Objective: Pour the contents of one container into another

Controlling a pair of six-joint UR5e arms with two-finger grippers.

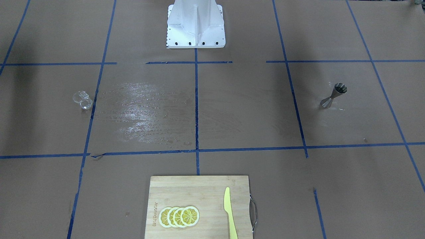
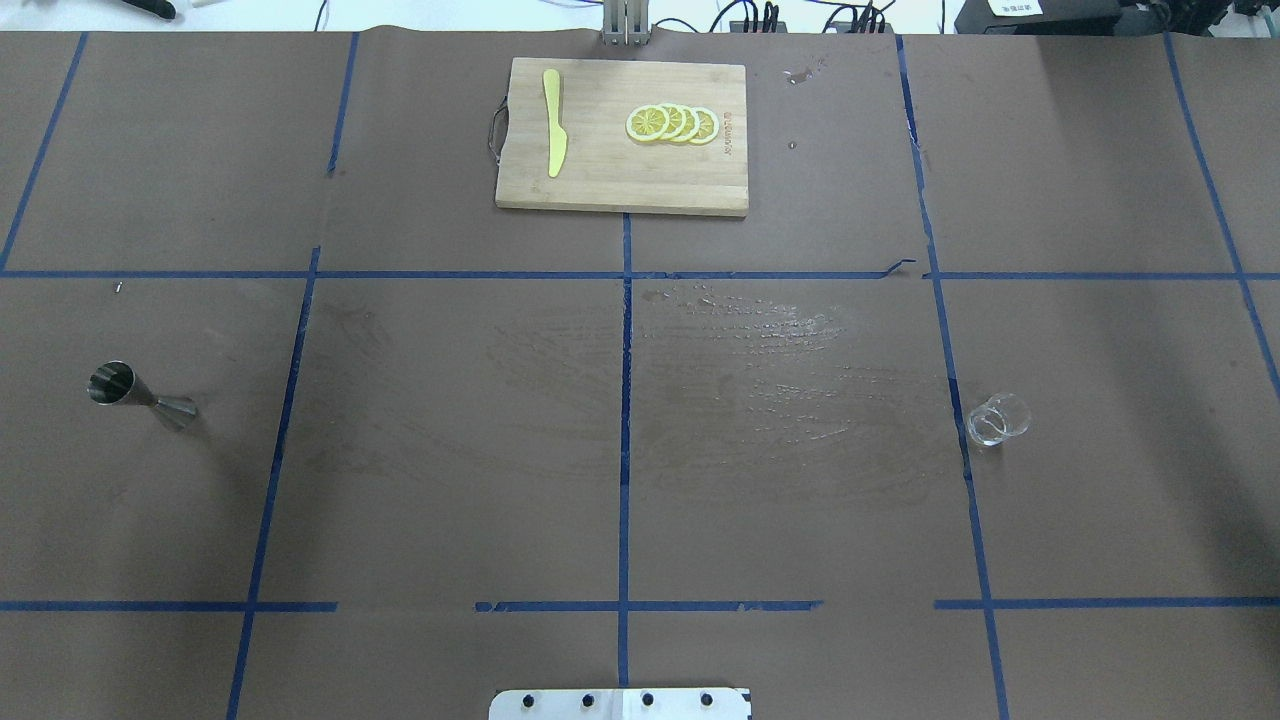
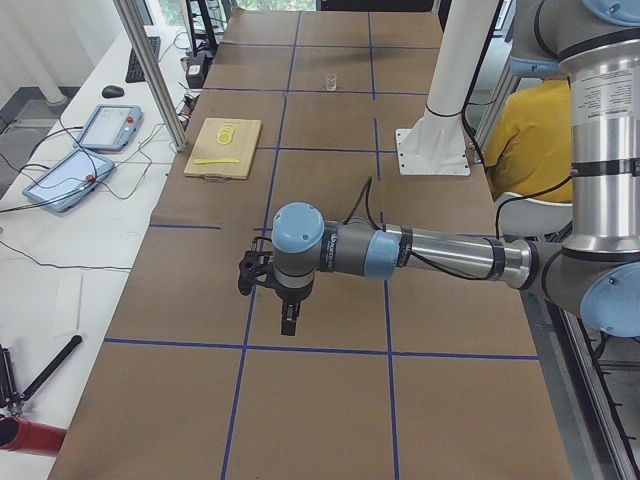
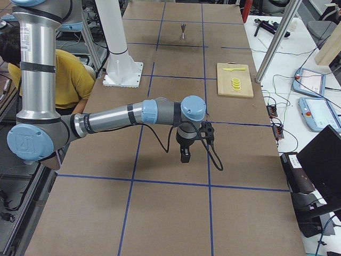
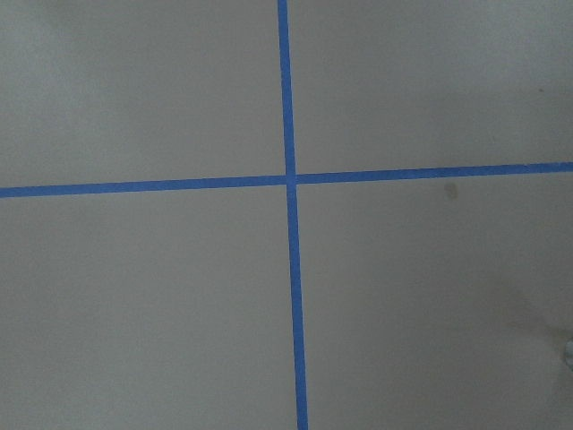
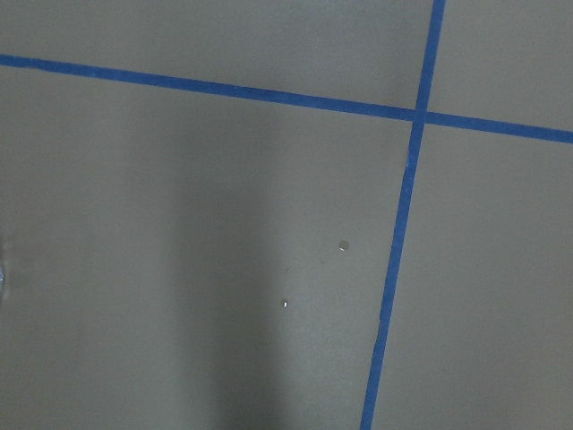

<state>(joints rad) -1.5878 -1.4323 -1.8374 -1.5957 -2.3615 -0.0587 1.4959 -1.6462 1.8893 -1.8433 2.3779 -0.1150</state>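
The clear glass beaker [image 2: 997,419] stands upright on the brown paper at the overhead view's right [image 1: 83,100], far down the table in the left side view [image 3: 330,82]. The steel jigger [image 2: 138,394] stands upright on the opposite side [image 1: 333,96] [image 4: 183,31]. Neither gripper touches either one. My left gripper [image 3: 288,325] hangs over the table's near end in the left side view. My right gripper [image 4: 185,156] hangs likewise in the right side view. Both point down, and I cannot tell whether they are open or shut. The wrist views hold only paper and blue tape.
A wooden cutting board [image 2: 620,185] carries lemon slices [image 2: 672,124] and a yellow knife [image 2: 554,135] at the table's far middle. A wet patch [image 2: 760,330] lies between the containers. The robot's base [image 1: 196,30] is mid-table. A person in yellow [image 3: 525,140] sits behind it.
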